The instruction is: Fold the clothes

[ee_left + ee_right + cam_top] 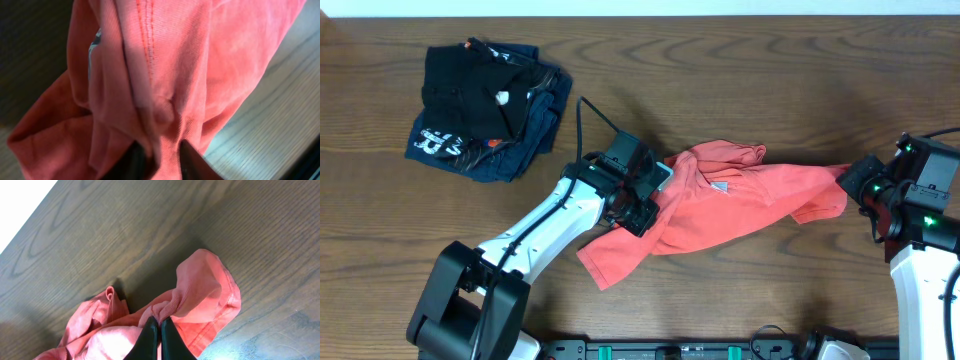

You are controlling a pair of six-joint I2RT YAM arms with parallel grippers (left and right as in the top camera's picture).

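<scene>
I see folded dark garments (485,105) piled at the back left of the bench (740,70). My left pincer (159,157) is closing on a fold near the left side of the coral T-shirt (740,205), which lies stretched out mid-bench. My right pincer (159,326) is clamped on its right end, with the fabric bunched at the tips.
</scene>
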